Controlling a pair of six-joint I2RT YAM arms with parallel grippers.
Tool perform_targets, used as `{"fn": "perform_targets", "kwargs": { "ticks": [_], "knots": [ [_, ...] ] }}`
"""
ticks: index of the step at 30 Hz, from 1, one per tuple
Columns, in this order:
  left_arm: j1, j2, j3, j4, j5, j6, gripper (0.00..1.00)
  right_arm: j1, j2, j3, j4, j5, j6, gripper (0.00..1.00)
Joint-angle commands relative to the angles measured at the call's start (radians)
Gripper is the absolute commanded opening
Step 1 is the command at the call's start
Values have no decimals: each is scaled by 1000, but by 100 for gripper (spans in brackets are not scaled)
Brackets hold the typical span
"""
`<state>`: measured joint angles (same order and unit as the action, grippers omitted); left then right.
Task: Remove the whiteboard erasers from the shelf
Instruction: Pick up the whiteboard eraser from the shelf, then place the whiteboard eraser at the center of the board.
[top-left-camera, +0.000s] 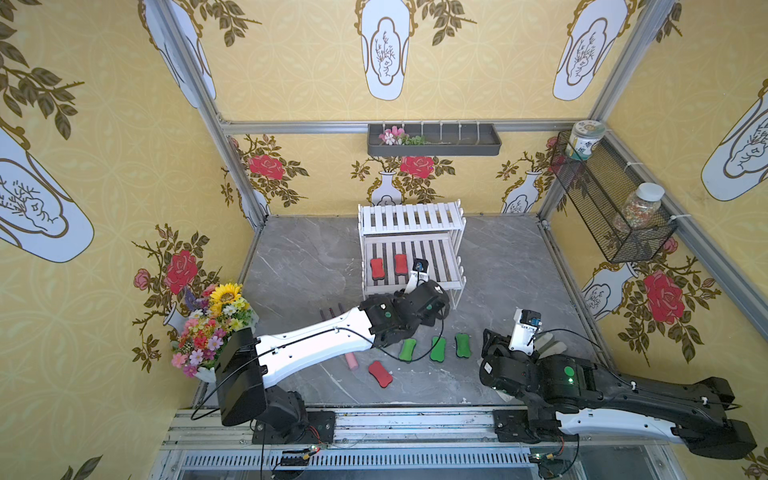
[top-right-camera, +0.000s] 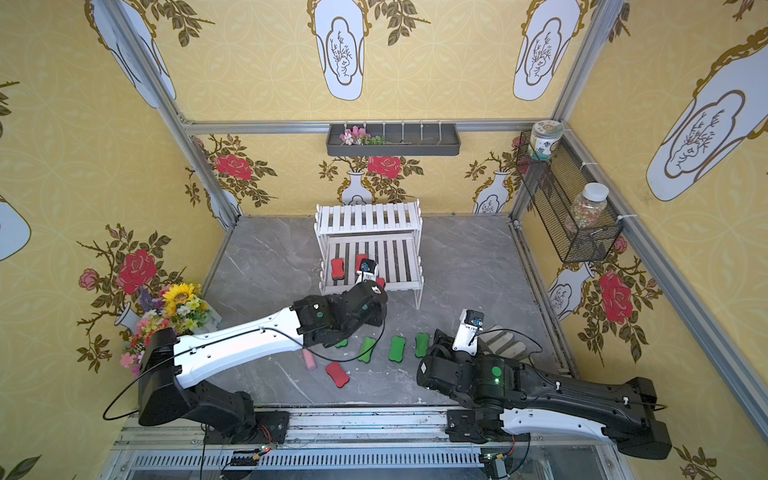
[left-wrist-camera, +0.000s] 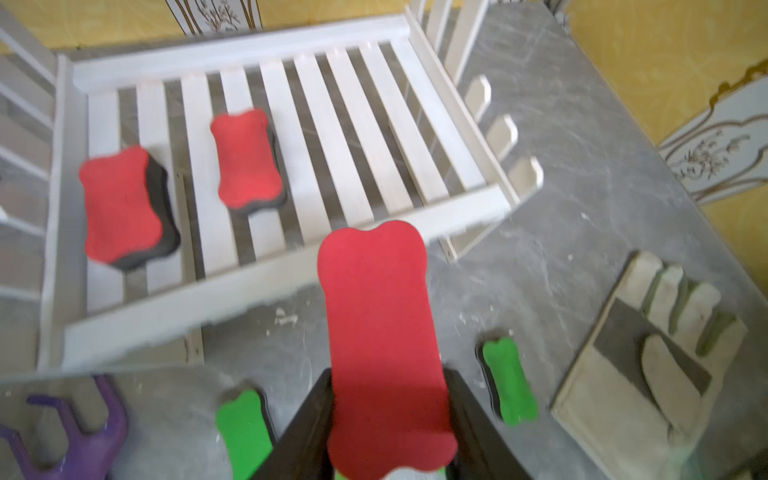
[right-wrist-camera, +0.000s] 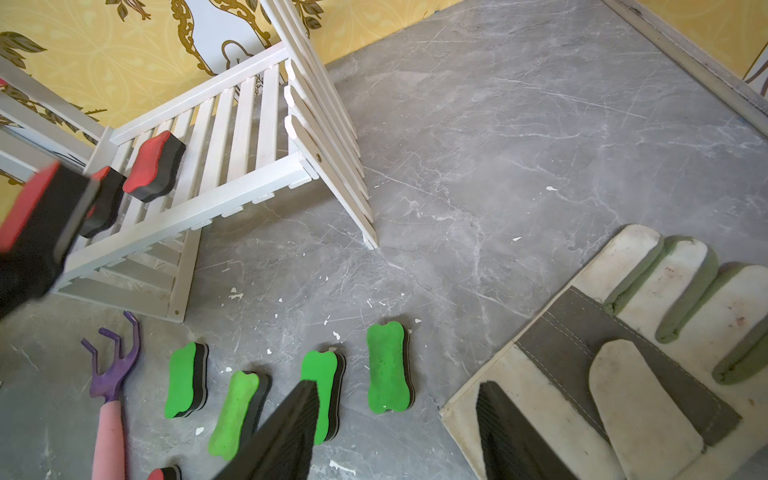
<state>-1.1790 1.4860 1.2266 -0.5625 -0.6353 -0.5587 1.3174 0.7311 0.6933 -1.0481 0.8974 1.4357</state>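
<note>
I am clamping a red eraser (left-wrist-camera: 382, 345) in my left jaws, just in front of the shelf (left-wrist-camera: 286, 266). Its top is looking like matt, fine-grained foam. The shelf is reading as white-painted wood, smooth with a dull sheen. On the shelf's lower tier, two red erasers (left-wrist-camera: 120, 203) are showing matt tops over black felt. The table (left-wrist-camera: 561, 145) under the shelf is looking like smooth grey stone with white veins. In front of the shelf, the green erasers (right-wrist-camera: 388, 370) are looking smooth and matt. The fork (right-wrist-camera: 114, 374) is shining purple above a matt pink handle. The glove (right-wrist-camera: 623, 386) is looking like coarse off-white cloth with a stitched grey patch.
</note>
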Motion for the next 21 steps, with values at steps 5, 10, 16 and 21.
{"fn": "perform_targets", "kwargs": {
  "ticks": [5, 10, 16, 21],
  "knots": [
    [-237, -66, -171, -196, -85, -330, 43, 3, -25, 9, -35, 42, -10, 65],
    [-339, -30, -277, -156, -29, -408, 44, 3, -27, 27, -72, 60, -3, 65],
    [-353, 37, -283, 22, 81, -256, 44, 3, -45, 60, -130, 77, 7, 65],
    [-353, 76, -310, 109, 180, -172, 43, 3, -75, 74, -185, 84, 34, 65]
  ]
}}
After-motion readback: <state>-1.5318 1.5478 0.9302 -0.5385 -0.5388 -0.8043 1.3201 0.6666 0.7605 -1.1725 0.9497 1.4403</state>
